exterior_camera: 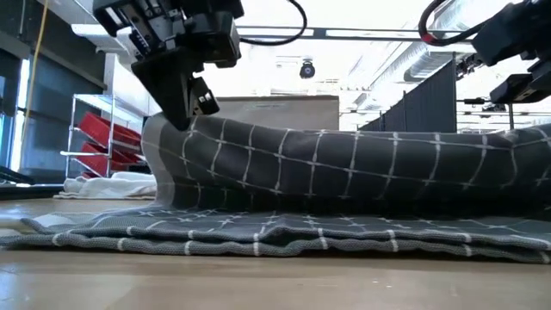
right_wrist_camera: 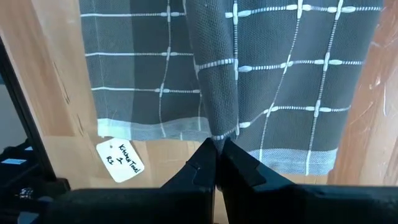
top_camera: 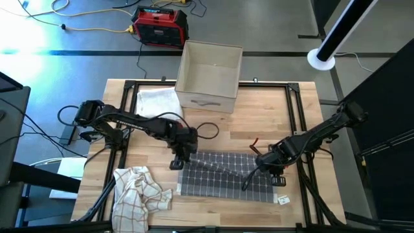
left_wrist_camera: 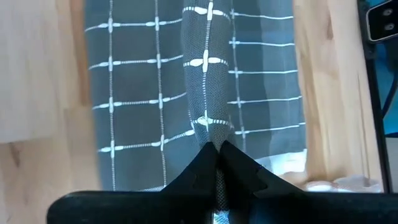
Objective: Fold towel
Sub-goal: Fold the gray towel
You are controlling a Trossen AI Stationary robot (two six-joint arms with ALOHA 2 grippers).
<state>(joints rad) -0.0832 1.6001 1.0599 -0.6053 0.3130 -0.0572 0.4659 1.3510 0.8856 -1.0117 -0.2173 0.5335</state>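
Towel [top_camera: 223, 176] sits on the near half of the wooden table [top_camera: 213, 129], right between the two arms, with each gripper pinching one end of it. Left gripper [top_camera: 182, 153] is at the middle of the towel's left end and has its fingers squeezed together on a ridge of cloth; the left wrist view shows the fabric [left_wrist_camera: 208, 93] bunched into a narrow fold running straight into the closed tips. Right gripper [top_camera: 265, 162] does the same at the right end, fingers clamped tight on a pinched-up fold [right_wrist_camera: 214, 81]. From table height the held fold is lifted off the surface and stretched between the two grippers like a low tent, while the rest of the towel [exterior_camera: 275, 232] lies flat on the wood below it.

The towel itself is dark grey with a thin white grid, little crosses where the lines meet, and a paler hem along the short edge. A white paper tag [right_wrist_camera: 120, 158] with handwriting lies on the table just beside the towel's near right corner.

Other stuff around: a crumpled white and brown checked cloth [top_camera: 139, 194] at the near left corner, a folded white towel [top_camera: 157, 101] at the far left, and an open beige box [top_camera: 209, 74] at the far edge, well apart from the grey towel.
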